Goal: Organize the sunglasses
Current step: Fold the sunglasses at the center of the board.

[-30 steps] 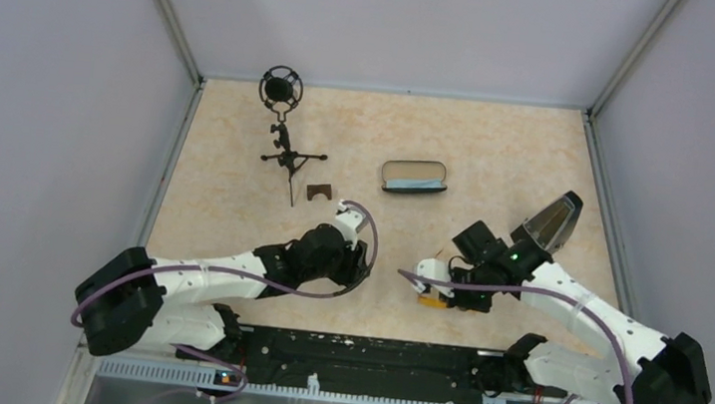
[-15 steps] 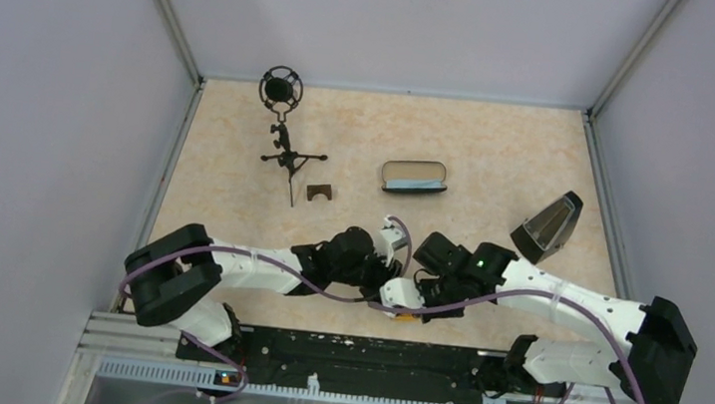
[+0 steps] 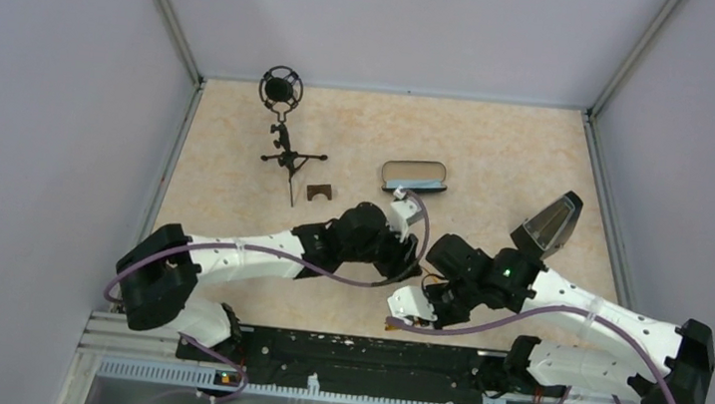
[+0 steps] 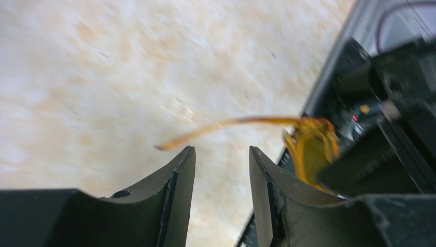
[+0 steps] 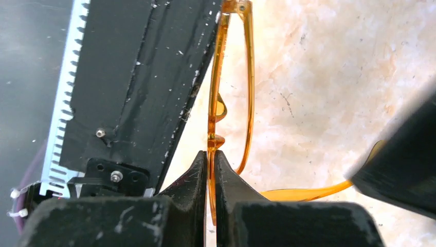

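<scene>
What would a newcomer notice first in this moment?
The orange sunglasses stand out, pinched by the frame in the shut right gripper at the table's near edge. The left gripper hovers open beside them, one thin orange arm crossing just beyond its fingertips. Farther back lie an open black case and, far left, a microphone on a tripod.

Left gripper (image 4: 220, 150) has swung rightward, up beside the right gripper (image 5: 211, 154), which has carried the sunglasses (image 5: 250, 77) leftward, nearer the table's (image 3: 237, 169) front edge.
</scene>
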Controlling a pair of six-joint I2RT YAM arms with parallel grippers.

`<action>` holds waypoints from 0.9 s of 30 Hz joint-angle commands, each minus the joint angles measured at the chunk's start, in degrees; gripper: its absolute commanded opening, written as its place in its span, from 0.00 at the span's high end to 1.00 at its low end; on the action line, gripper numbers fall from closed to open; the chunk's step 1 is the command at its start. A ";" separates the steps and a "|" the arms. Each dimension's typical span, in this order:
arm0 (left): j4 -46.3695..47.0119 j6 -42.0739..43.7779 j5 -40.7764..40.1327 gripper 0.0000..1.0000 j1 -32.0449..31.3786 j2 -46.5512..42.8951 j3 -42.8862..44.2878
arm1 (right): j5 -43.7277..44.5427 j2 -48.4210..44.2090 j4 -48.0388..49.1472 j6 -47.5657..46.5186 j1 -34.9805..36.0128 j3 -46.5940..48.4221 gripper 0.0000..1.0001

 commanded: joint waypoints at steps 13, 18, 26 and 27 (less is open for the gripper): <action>-17.63 12.46 8.95 0.50 8.46 18.18 22.77 | -5.53 -3.06 -5.41 -3.33 3.32 8.02 0.99; -16.39 12.90 19.99 0.53 8.10 13.96 17.42 | -0.76 -2.71 -2.79 -2.35 3.23 5.38 0.99; -8.32 8.87 28.73 0.54 7.94 5.44 7.70 | 2.01 0.41 3.08 0.61 2.55 3.29 1.00; -8.26 8.32 28.61 0.55 7.78 5.20 7.22 | 1.69 0.72 4.14 1.18 1.93 3.48 1.00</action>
